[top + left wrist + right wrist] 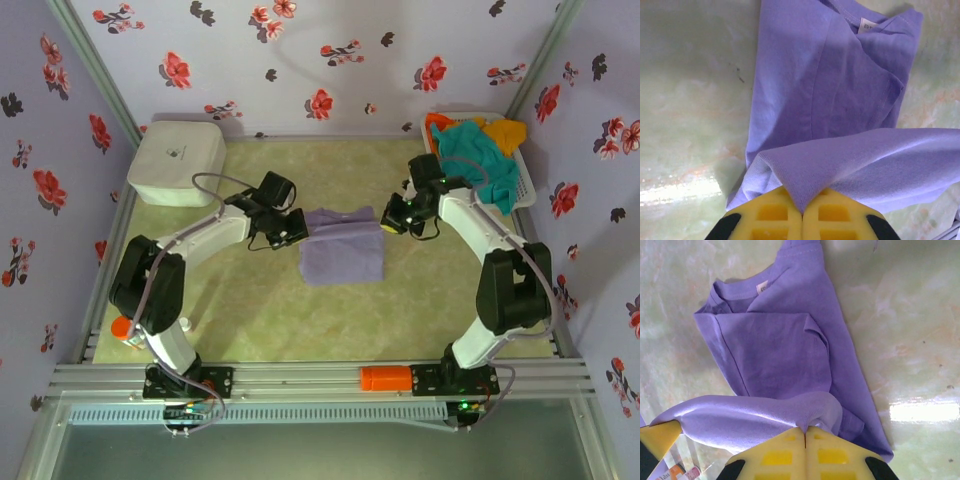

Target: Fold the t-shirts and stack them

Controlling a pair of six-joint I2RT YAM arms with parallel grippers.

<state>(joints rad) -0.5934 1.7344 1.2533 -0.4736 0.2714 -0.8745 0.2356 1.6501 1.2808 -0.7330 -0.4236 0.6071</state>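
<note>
Midway through: on the table (250, 310), the lavender t-shirt (342, 260) lies partly folded, one edge raised. Teal, orange and yellow shirts (485, 160) wait unfolded beyond the right gripper (388, 222). It and the left gripper (298, 233) each pinch that raised edge between them.

Lavender walls (230, 60) with red and dark flowers enclosed the pale green marbled worktop (260, 310) on three sides. Metal posts (98, 72) marked the back corners, an aluminium rail (300, 372) edged the near side, and glare (925, 411) lay on the surface.

Near tabletop (300, 320) open; box (176, 162) far-left.
</note>
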